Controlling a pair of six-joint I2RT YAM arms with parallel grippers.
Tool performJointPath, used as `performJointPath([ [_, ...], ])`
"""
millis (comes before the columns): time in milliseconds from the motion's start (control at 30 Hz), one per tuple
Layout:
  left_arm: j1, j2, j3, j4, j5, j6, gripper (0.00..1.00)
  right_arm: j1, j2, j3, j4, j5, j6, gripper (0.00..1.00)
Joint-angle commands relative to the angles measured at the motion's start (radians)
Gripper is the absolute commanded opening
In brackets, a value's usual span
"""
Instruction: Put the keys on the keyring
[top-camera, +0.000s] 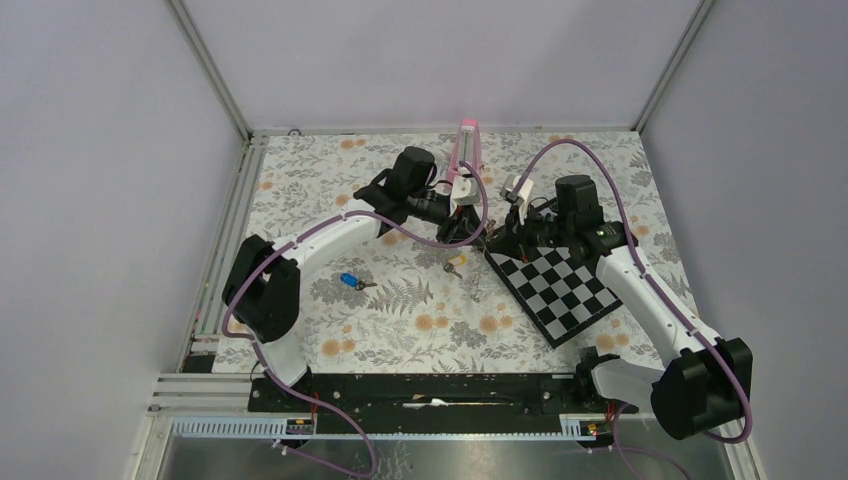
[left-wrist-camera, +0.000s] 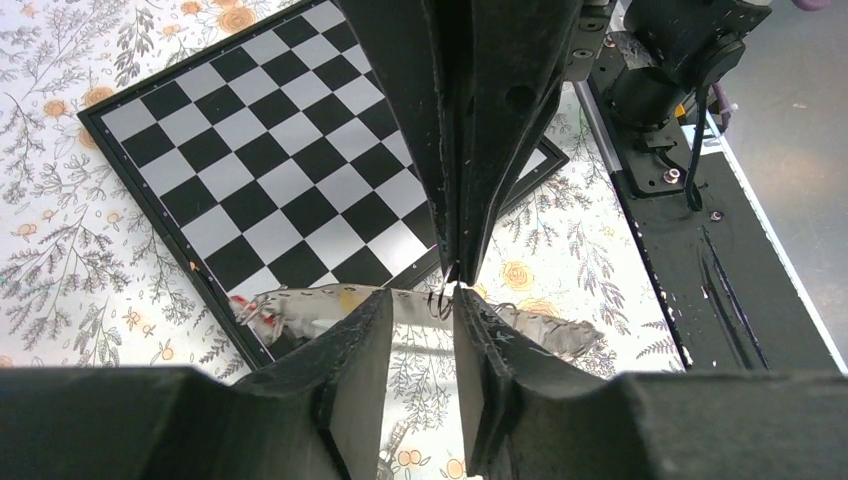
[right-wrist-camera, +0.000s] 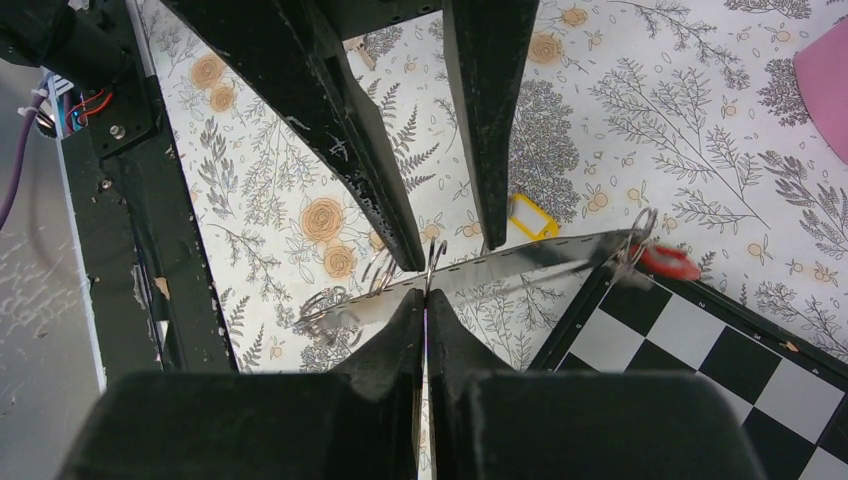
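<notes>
**Right claw (right-wrist-camera: 425, 305) pinches a ring; left claw (left-wrist-camera: 422, 300) stands part-open and empty**

The right claw is closed tight on one small silver ring (right-wrist-camera: 432, 262) of the keyring (right-wrist-camera: 520, 262). Its strap stretches from the edge of the checkerboard (top-camera: 560, 285) out over the flowered surface (top-camera: 400, 320), red piece (right-wrist-camera: 670, 262) at the board end. The left claw's fingers (right-wrist-camera: 375, 160) stand to either side of that ring, gripping nothing. Neither key is on it yet: the yellow key (right-wrist-camera: 530, 216) lies just beyond the strap, the blue key (top-camera: 349, 280) well apart beside the left arm.

As I judge it, the ring needs a firm, steady pinch with its split turned toward the left claw. The yellow key looks the easier first pick. It should be taken so that its hole is left free, then brought to the ring slowly, since a thin ring can twist out of a pinch.
</notes>
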Motion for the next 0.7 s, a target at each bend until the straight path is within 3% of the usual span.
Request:
performJointPath([
  [0, -0.006, 0.005, 0.049, 0.019, 0.057, 0.024, 0.32, 0.009, -0.006, 0.006, 0.038, -0.039, -0.008, 0.00],
  [200, -0.013, 0.019, 0.050, 0.017, 0.057, 0.020, 0.13, 0.008, -0.010, 0.001, 0.049, -0.038, 0.000, 0.00],
  [267, -0.014, 0.021, 0.050, 0.017, 0.059, 0.018, 0.01, 0.008, -0.012, -0.001, 0.053, -0.034, 0.003, 0.00],
  [367, -0.014, 0.021, 0.045, 0.020, 0.064, -0.004, 0.00, 0.008, -0.026, -0.018, 0.082, -0.014, 0.020, 0.00],
  [467, -0.006, -0.003, -0.017, 0.152, 0.060, -0.165, 0.00, 0.008, -0.052, -0.038, 0.108, 0.026, 0.038, 0.13],
  [533, 0.003, -0.034, -0.096, 0.346, 0.065, -0.361, 0.00, 0.003, -0.069, -0.040, 0.113, 0.052, 0.045, 0.26],
  [667, 0.010, -0.071, -0.204, 0.619, 0.040, -0.634, 0.00, -0.030, -0.096, -0.038, 0.126, 0.036, 0.066, 0.36],
])
